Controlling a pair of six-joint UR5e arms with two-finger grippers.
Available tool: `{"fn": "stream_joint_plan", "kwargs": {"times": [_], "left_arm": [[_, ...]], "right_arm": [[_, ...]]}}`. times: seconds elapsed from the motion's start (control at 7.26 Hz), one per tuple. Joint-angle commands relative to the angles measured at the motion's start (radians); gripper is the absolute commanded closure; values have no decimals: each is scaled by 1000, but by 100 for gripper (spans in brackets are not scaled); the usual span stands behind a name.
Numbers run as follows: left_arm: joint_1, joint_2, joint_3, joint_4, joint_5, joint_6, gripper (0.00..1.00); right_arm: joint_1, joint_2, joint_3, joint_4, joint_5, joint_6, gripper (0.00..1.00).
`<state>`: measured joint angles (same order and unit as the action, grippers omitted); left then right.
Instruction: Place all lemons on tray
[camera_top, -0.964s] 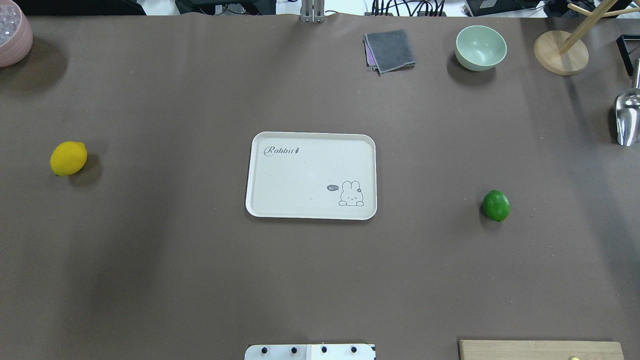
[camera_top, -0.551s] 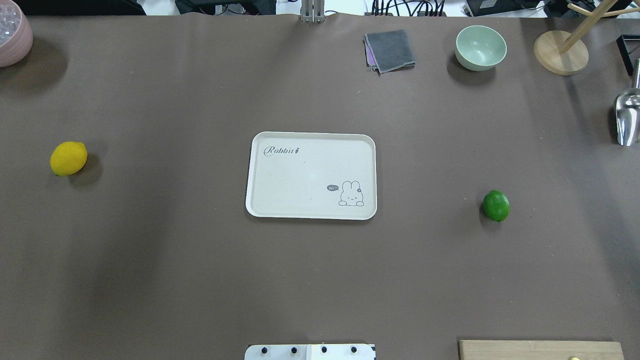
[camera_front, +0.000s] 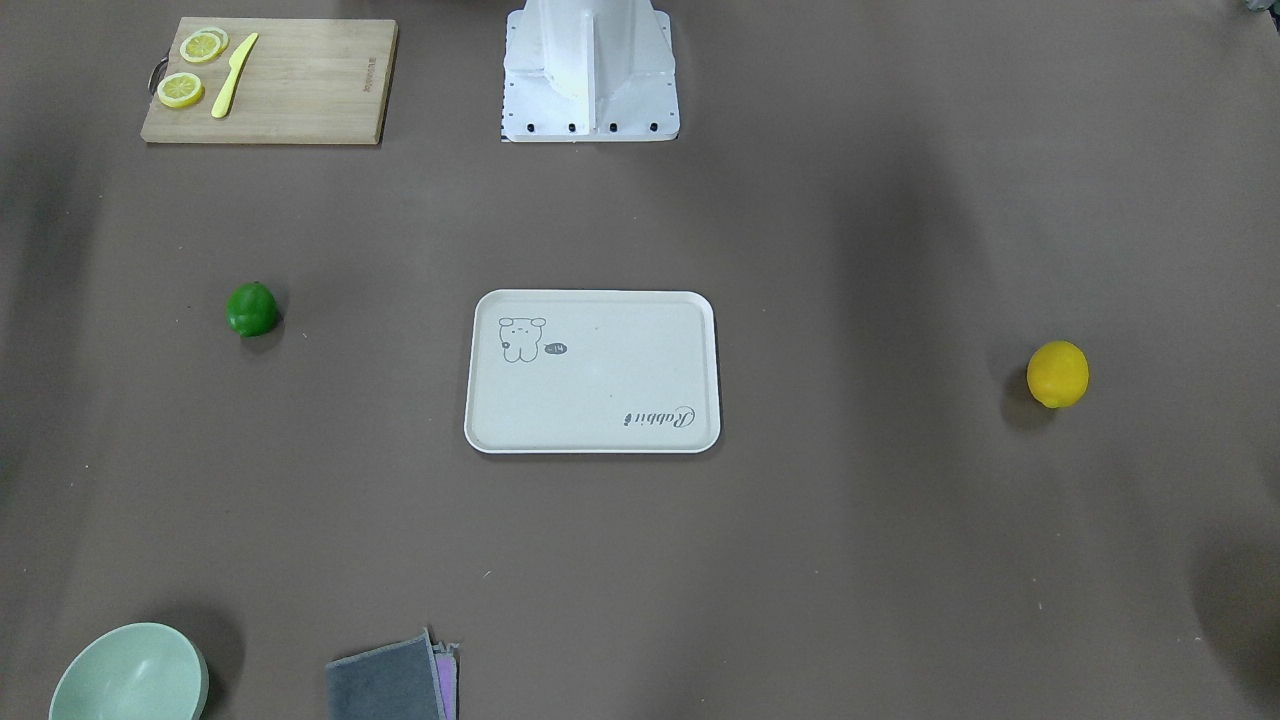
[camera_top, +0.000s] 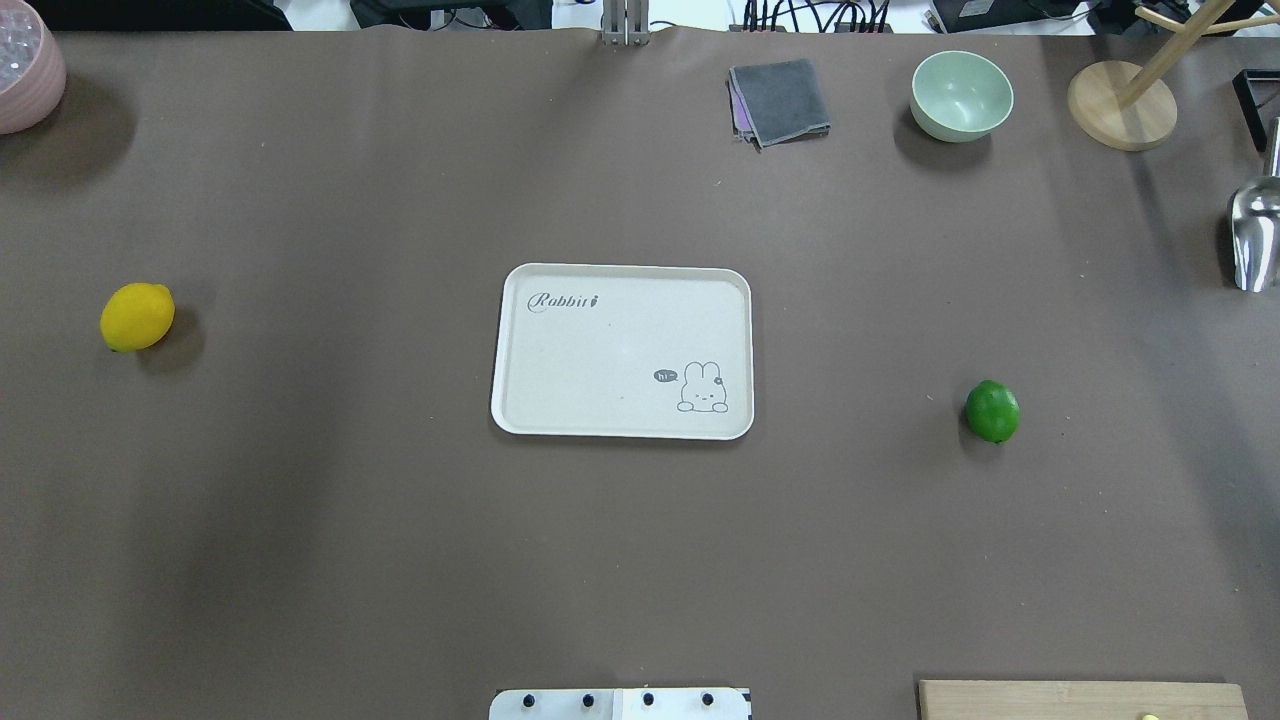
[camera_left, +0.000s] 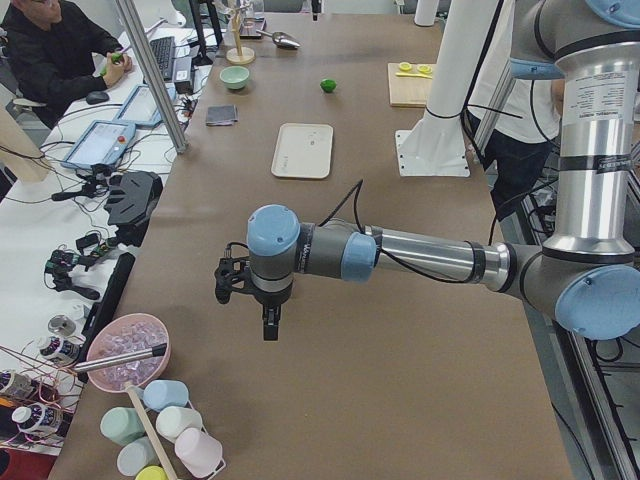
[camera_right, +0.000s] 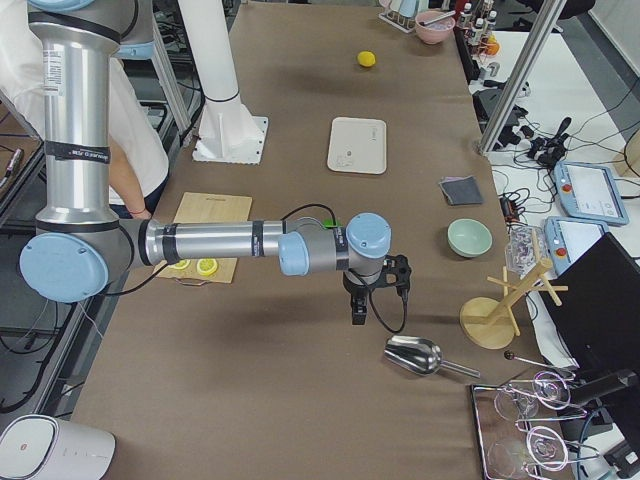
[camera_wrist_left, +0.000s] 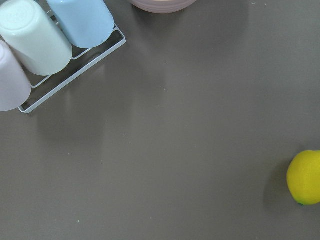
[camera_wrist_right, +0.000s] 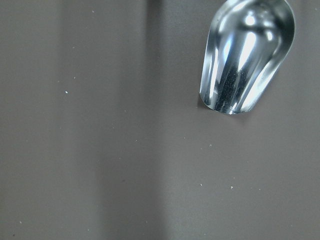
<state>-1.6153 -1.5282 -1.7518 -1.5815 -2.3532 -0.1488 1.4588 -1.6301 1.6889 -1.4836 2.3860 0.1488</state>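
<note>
At the far left end of the table (camera_top: 400, 560), the left claw (camera_left: 269, 326) hangs above the bare brown top, near a pink bowl (camera_left: 127, 350) and a rack of pastel cups (camera_wrist_left: 45, 35). From here I cannot tell whether it is wide or narrow. A little further in lies the yellow lemon (camera_top: 137, 317), alone on the table and well apart from the tray (camera_top: 600, 350). The tray sits in the middle with nothing on it but its rabbit drawing and lettering. To its right, also well apart from it, the green lemon (camera_top: 992, 411) rests on the table. Beyond, along the far edge, are a folded grey cloth (camera_top: 780, 100) and a pale green bowl (camera_top: 961, 95). At the right end the right claw (camera_right: 358, 312) hovers near a metal scoop (camera_right: 415, 354); I cannot tell its state either. A wooden board (camera_front: 270, 80) with lemon slices (camera_front: 180, 90) lies near the robot's base.
</note>
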Motion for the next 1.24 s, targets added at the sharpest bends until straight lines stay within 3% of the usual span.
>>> {"fn": "stream_joint_plan", "kwargs": {"times": [0.0,0.83,1.1], "left_arm": [[0,-1,0,-2,0,0,2],[9,-49,-15,-9,-8,-9,2],[11,-37,-18,-119,-14,-9,2]], "right_arm": [[-2,1,1,0,2,0,0],[-5,53,9,14,4,8,0],[-24,68,21,12,9,9,0]]}}
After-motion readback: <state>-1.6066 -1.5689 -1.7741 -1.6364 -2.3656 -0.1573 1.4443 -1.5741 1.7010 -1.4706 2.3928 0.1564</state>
